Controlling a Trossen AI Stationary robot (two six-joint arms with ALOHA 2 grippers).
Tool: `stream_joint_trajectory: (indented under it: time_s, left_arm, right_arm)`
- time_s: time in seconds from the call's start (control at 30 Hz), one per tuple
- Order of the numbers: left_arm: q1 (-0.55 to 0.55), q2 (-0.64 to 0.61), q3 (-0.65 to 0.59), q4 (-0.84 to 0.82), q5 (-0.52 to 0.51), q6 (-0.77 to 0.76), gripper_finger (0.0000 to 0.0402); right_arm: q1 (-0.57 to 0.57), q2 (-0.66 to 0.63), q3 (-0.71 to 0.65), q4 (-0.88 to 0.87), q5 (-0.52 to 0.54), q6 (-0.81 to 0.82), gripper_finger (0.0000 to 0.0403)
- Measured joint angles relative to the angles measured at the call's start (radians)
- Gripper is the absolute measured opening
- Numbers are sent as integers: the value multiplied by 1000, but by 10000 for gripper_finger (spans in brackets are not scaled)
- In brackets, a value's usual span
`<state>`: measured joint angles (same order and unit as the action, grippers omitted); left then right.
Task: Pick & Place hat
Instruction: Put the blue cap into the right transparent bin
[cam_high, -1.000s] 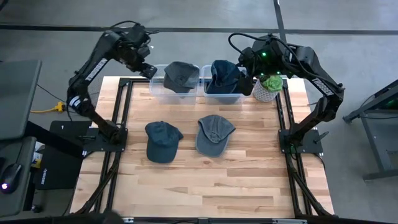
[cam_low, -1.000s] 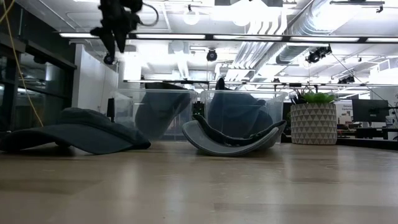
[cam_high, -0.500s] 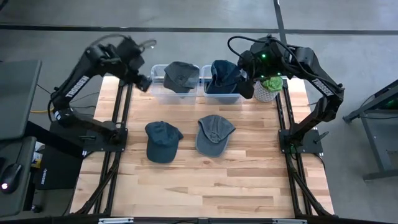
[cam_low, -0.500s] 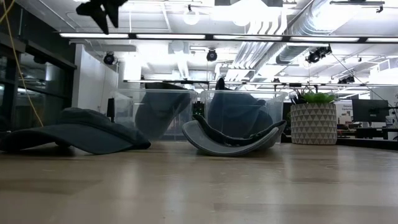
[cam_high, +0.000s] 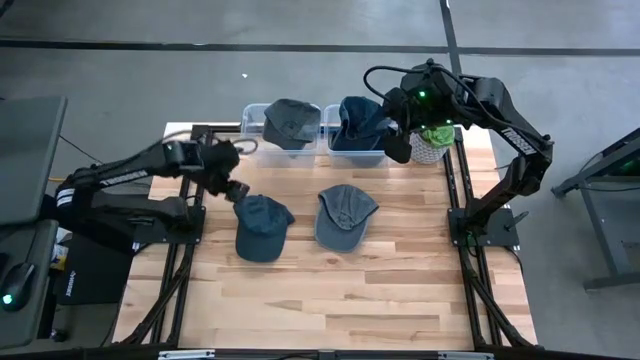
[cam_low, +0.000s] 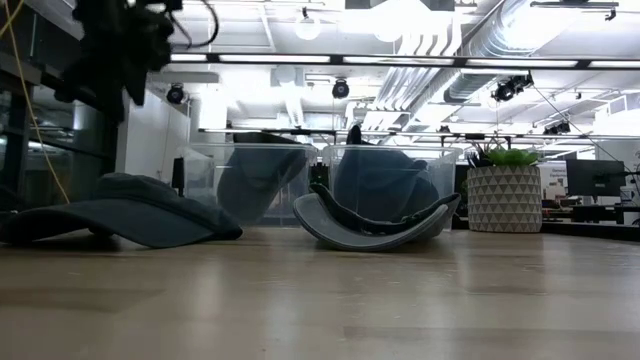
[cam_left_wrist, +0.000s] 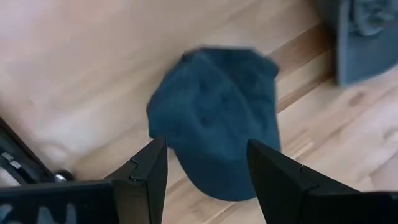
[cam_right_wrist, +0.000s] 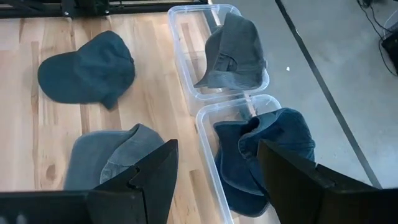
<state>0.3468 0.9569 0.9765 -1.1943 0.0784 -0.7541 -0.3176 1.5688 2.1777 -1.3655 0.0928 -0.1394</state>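
A dark blue cap (cam_high: 260, 225) lies on the table at mid left; it also shows in the left wrist view (cam_left_wrist: 214, 118) and the right wrist view (cam_right_wrist: 87, 67). A grey-blue cap (cam_high: 344, 214) lies upside down to its right. A grey cap (cam_high: 291, 121) sits in the left clear bin and a dark blue cap (cam_high: 361, 122) in the right clear bin. My left gripper (cam_high: 236, 190) is open, just left of and above the dark blue cap on the table. My right gripper (cam_high: 396, 148) is open above the right bin's near right corner.
Two clear bins (cam_high: 283, 152) stand side by side at the table's far edge. A potted plant (cam_high: 432, 141) stands to the right of the bins, under the right arm. The near half of the table (cam_high: 340, 300) is bare wood.
My left gripper has swung from above the left bin's far left corner toward the table's near edge and down, and now stands beside the dark blue cap on the table. The caps have not moved.
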Motion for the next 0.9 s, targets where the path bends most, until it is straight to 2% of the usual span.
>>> stream_joint_trajectory:
  time_s: [0.13,0.33,0.6,0.77,0.9]
  left_arm:
    - [-63,-56,-127,58,3,-114,179]
    - [-218,-94,-215,169,55,-98,178]
    - [-505,-73,-215,306,-54,-30,178]
    - [-687,-17,-215,343,-120,-111,178]
    - [-813,73,-207,340,-187,-176,178]
  right_arm:
    - [0,0,0,1,-6,-16,216]
    - [0,0,0,1,-6,-27,216]
    - [0,0,0,1,-7,-45,216]
    - [0,0,0,1,-55,-46,216]
    - [0,0,0,1,-100,-76,216]
